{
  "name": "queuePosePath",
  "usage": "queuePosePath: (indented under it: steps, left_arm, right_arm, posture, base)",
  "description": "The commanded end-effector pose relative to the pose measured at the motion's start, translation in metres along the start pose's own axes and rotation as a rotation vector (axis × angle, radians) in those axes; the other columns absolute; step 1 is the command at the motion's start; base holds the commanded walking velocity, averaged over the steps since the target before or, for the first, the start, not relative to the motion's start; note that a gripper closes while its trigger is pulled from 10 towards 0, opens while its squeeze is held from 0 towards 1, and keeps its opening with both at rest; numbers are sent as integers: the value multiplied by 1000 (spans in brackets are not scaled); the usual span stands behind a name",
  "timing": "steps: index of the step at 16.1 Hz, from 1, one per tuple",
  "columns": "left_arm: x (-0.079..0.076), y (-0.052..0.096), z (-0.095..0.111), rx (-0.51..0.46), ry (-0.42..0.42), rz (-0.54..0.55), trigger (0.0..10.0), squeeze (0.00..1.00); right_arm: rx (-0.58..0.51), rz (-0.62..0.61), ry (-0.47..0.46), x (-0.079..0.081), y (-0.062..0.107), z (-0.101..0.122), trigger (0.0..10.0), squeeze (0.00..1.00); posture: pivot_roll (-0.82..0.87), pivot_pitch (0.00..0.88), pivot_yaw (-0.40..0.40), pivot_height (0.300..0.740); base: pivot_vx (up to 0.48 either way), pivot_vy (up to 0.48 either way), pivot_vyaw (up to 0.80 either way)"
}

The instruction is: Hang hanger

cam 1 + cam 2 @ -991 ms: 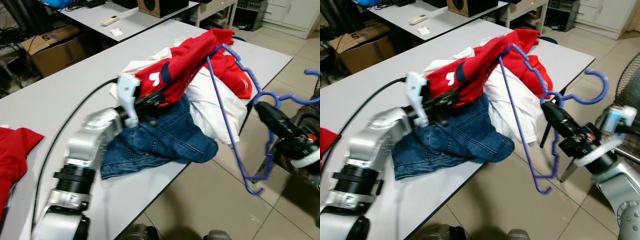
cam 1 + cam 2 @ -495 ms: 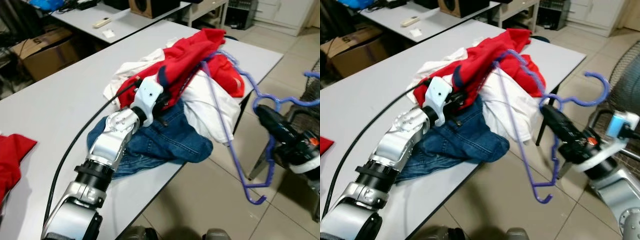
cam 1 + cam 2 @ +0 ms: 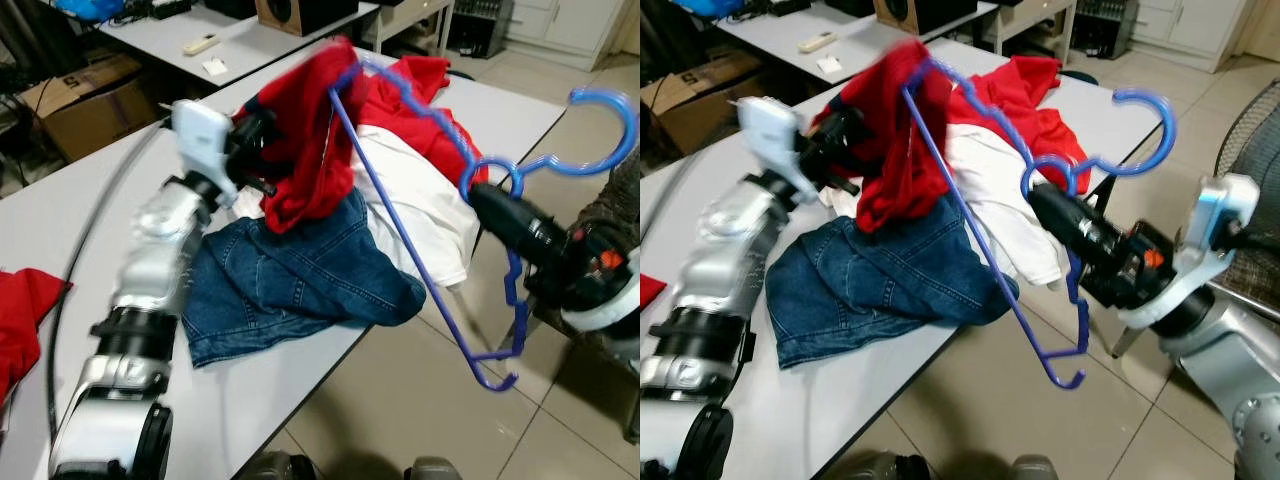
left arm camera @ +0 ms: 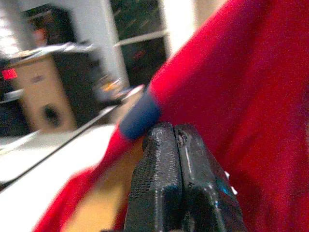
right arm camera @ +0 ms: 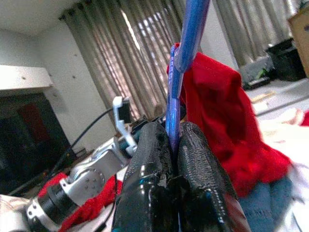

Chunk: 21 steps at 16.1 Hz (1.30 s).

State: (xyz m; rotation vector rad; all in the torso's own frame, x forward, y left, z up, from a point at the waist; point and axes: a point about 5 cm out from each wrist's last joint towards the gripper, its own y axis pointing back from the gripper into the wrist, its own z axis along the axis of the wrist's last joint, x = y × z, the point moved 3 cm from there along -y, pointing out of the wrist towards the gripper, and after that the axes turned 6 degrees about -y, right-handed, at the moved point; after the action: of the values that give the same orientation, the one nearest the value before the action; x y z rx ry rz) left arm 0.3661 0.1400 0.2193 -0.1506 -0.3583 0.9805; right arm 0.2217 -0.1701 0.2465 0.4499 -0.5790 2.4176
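A blue plastic hanger hangs over the table's right edge, hook up. My right gripper is shut on its neck, and in the right wrist view the fingers pinch the blue bar. My left gripper is shut on a red shirt and holds it up above the clothes pile. The left wrist view has the fingers pressed together on red cloth. The hanger's far end touches the lifted shirt's top edge.
Blue jeans, a white garment and another red garment lie heaped on the grey table. A red cloth sits at the table's left edge. A cardboard box and a second table with a remote stand behind.
My left gripper has lifted the red shirt up and leftward off the pile. My right gripper has raised the hanger and swung its far end to the shirt's top.
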Motion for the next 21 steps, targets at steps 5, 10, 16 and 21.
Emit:
queuePosePath:
  steps: [5,10,16,21]
  left_arm:
    - [64,16,48,-146,-48,114,10000,0]
    - [20,2,21,-54,73,-60,10000,0]
    - [-13,-16,-2,45,108,-150,10000,0]
    - [-27,-27,11,0,178,-196,10000,0]
  right_arm:
    - [-162,90,37,23,-6,39,10000,0]
    - [-183,-206,5,-20,10,34,10000,0]
    - [34,-444,43,-58,28,-9,10000,0]
    - [175,-453,142,-66,29,-23,10000,0]
  posture:
    - [-296,0,133,740]
    - [-319,0,152,740]
    - [-326,0,158,740]
    - [-319,0,161,740]
  base:
    - [0,0,0]
    - [0,0,0]
    - [0,0,0]
    - [0,0,0]
